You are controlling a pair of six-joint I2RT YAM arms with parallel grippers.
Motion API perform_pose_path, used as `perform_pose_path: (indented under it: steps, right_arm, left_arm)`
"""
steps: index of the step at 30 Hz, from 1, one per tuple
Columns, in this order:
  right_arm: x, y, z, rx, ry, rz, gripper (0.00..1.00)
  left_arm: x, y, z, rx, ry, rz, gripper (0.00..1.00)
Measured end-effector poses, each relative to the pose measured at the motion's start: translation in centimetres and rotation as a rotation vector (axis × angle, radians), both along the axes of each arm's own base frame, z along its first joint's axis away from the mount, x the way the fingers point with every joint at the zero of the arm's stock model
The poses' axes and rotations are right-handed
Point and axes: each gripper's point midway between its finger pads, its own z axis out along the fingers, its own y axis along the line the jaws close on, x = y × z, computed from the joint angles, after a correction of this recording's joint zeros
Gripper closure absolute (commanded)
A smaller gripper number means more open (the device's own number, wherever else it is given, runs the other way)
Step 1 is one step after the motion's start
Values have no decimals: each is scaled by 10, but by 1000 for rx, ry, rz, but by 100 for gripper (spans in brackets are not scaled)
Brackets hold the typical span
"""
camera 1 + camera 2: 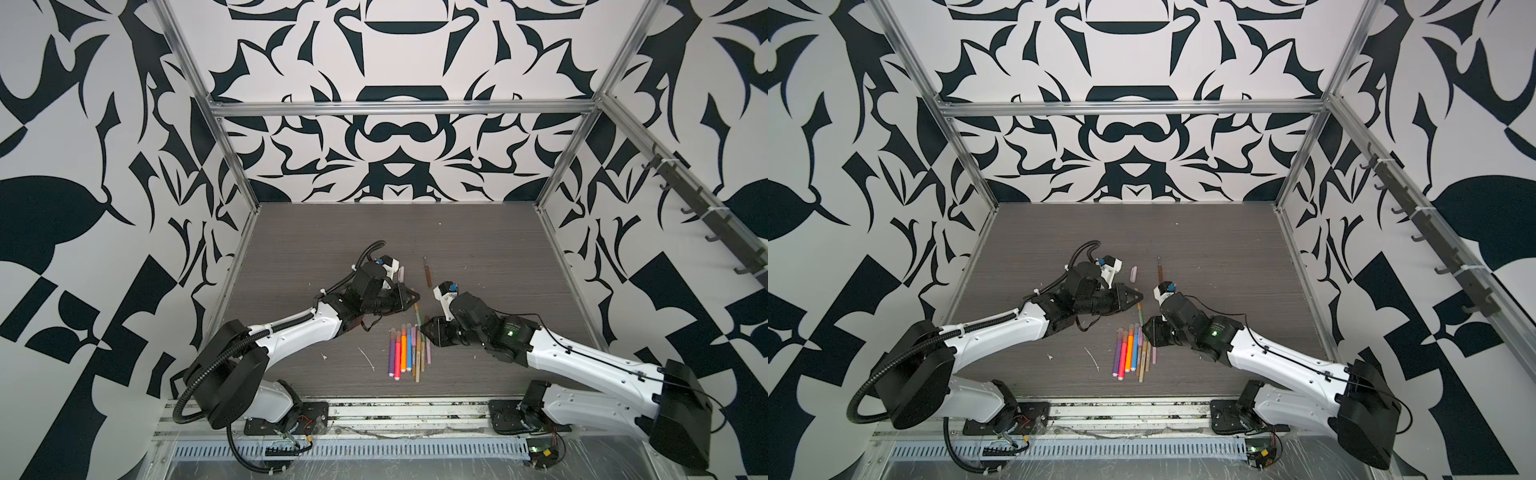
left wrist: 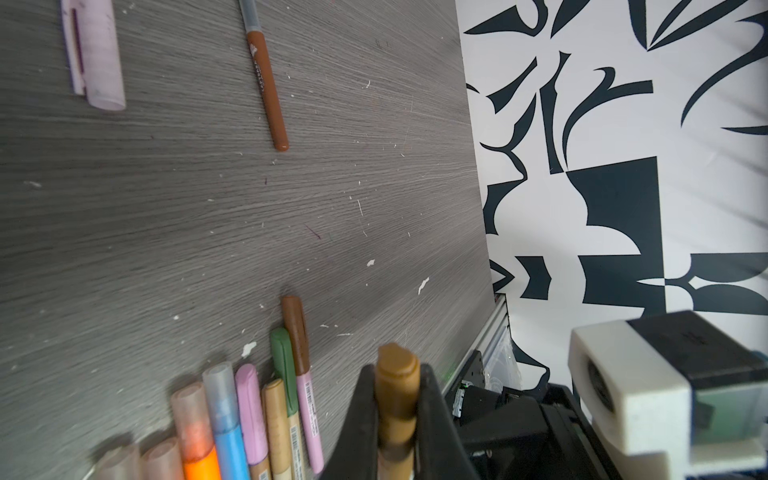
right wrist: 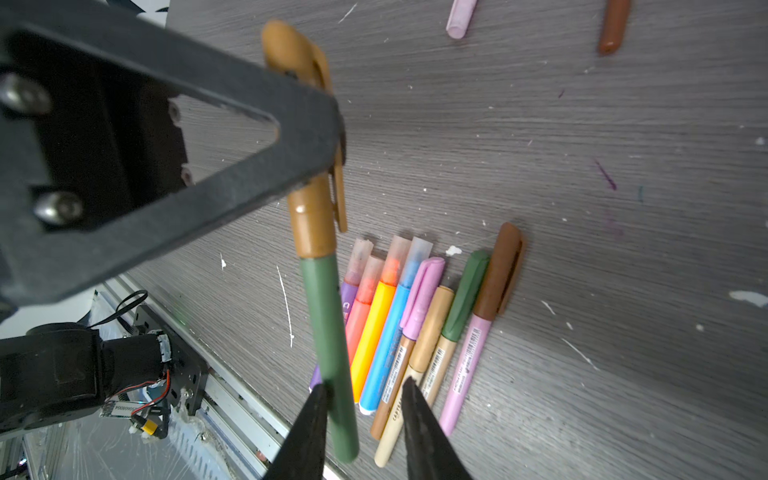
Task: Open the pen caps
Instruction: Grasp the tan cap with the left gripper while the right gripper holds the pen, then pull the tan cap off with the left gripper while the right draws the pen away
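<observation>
A green pen (image 3: 328, 324) with an ochre cap (image 3: 311, 216) hangs above the table between my two grippers. My left gripper (image 2: 397, 370) is shut on that cap (image 2: 397, 382); in both top views it (image 1: 417, 297) sits just beyond the row of pens. My right gripper (image 3: 365, 384) is open around the green body: the body rests against one finger, with a gap to the other. Several capped pens (image 3: 415, 324) lie side by side below (image 1: 409, 349). A loose lilac cap (image 2: 93, 54) and an uncapped brown pen (image 2: 268, 91) lie farther back.
The grey wood-grain table (image 1: 478, 249) is flecked with white scraps. Patterned walls and aluminium posts (image 1: 232, 166) close it on three sides. A metal rail (image 1: 395, 411) with both arm bases runs along the front edge. The lilac cap (image 1: 1133, 274) lies beside my left wrist.
</observation>
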Motion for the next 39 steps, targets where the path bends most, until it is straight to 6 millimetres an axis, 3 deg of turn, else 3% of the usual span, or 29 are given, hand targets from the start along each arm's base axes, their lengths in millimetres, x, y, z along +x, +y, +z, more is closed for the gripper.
perform_pose_path:
  steps: [11,15,18,20,30,39]
  right_arm:
    - [5,8,-2,-8,8,10,67]
    - [9,13,2,-8,-1,18,72]
    - [12,17,5,-5,-9,26,83]
    - [13,18,7,-5,-17,35,100]
    - [13,20,12,31,-28,26,100]
    - [4,18,28,140,-99,-17,100]
  left_arm:
    - [-2,-2,3,-13,-1,-14,100]
    - [-2,-2,3,-14,-1,-15,100]
    - [-2,-2,3,-14,-1,-15,100]
    - [-2,-2,4,-16,-4,-15,100]
    - [5,5,7,-28,3,-14,100]
    - [3,5,24,-61,23,-90,100]
